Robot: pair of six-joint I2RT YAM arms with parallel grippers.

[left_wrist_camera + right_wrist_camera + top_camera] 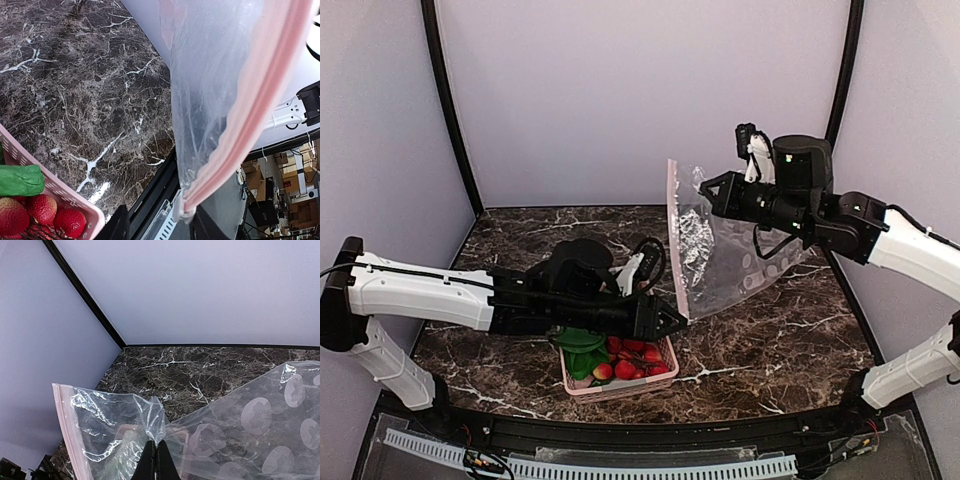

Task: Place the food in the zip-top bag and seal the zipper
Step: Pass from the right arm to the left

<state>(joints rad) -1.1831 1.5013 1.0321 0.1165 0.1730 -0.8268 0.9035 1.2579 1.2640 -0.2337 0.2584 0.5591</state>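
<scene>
The clear zip-top bag [740,260] hangs in the air between my grippers, its pale pink zipper [675,240] running down its left edge. My right gripper [705,190] is shut on a fold of the bag's film, seen pinched in the right wrist view [159,445]. My left gripper [678,320] is at the zipper's lower end. In the left wrist view its jaws stand apart [162,220], with the zipper [260,115] and its white slider [181,209] between them, close to the right finger. The green toy vegetables [580,345] lie in the pink basket [620,392].
Red toy strawberries [630,365] share the basket, which sits under my left arm near the table's front edge. One green piece [20,180] and the basket rim [65,192] show in the left wrist view. Purple walls enclose the dark marble table [770,340].
</scene>
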